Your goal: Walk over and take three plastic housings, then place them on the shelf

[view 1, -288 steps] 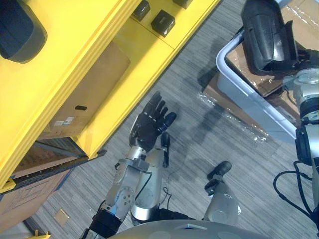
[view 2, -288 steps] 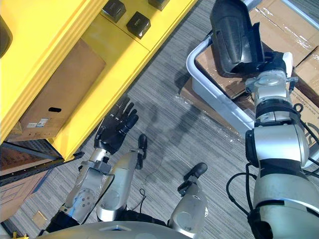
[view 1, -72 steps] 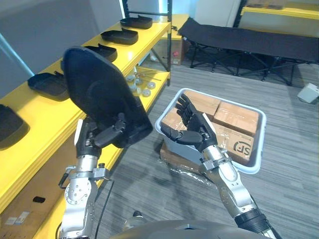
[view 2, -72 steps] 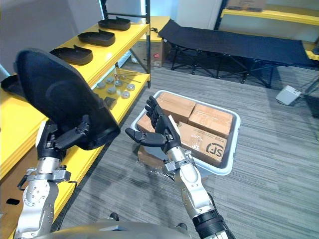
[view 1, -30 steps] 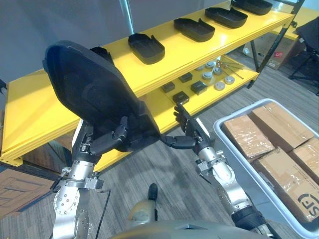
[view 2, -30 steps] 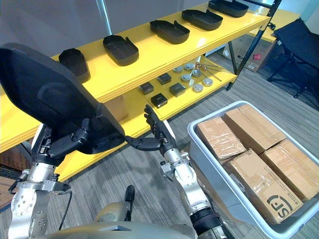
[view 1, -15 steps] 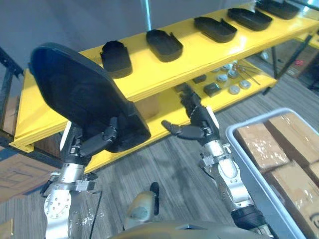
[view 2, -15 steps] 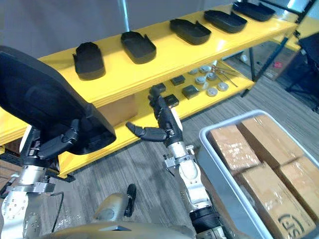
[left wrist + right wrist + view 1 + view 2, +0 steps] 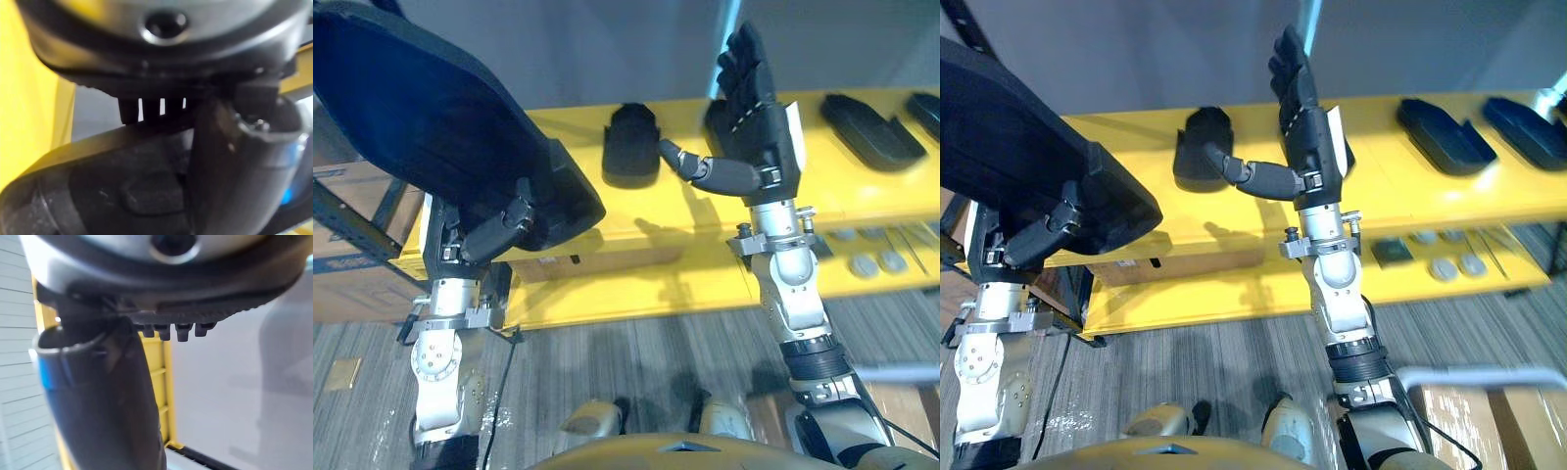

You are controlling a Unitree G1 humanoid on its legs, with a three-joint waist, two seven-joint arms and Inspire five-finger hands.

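Grey wall backs a long yellow shelf [image 9: 666, 211] whose upper tier carries a row of black plastic housings [image 9: 1440, 132] lying flat. Small round parts [image 9: 876, 262] sit on the tier beneath. The robot's left hand [image 9: 484, 235] is clenched round the lower edge of a large black housing [image 9: 421, 127], holding it up in front of the shelf's left end, above the upper tier. Its right hand [image 9: 754, 108] is lifted before the middle of the shelf, fingers straight and spread, grasping nothing. By the look of it, the placing step is in hand: one housing has reached the shelf but is not yet set down. The next move would call for levelling the housing, lowering it onto the bare yellow stretch beside the row's left end, then letting go.
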